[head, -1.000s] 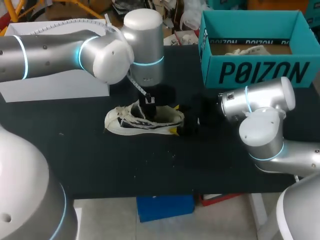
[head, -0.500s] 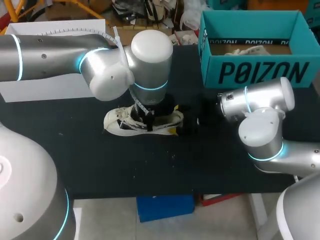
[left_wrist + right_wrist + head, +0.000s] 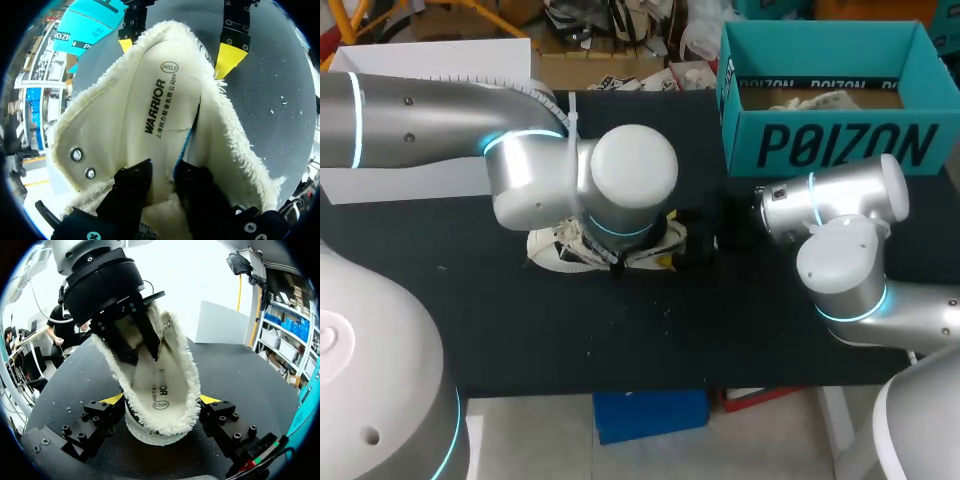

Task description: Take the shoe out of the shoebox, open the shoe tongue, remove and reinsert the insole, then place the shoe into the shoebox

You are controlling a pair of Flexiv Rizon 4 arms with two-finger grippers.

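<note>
Shoe (image 3: 552,250) rests on table (image 3: 620,330), out of shoebox (image 3: 830,145), which stands well apart past shoe's heel end. Left gripper (image 3: 162,169) reaches inside shoe, pinching insole (image 3: 155,105) edge. Right gripper (image 3: 161,400) clamps shoe's heel from both sides.

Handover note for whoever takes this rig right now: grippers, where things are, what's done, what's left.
Right gripper: shut on the shoe, which lies on the table, apart from the shoebox.
Left gripper: down inside the shoe at the insole; grip can't be seen.
Done: shoe out of the shoebox, its opening spread wide.
Left: pull the insole out, reinsert it, put the shoe back in the shoebox.
</note>
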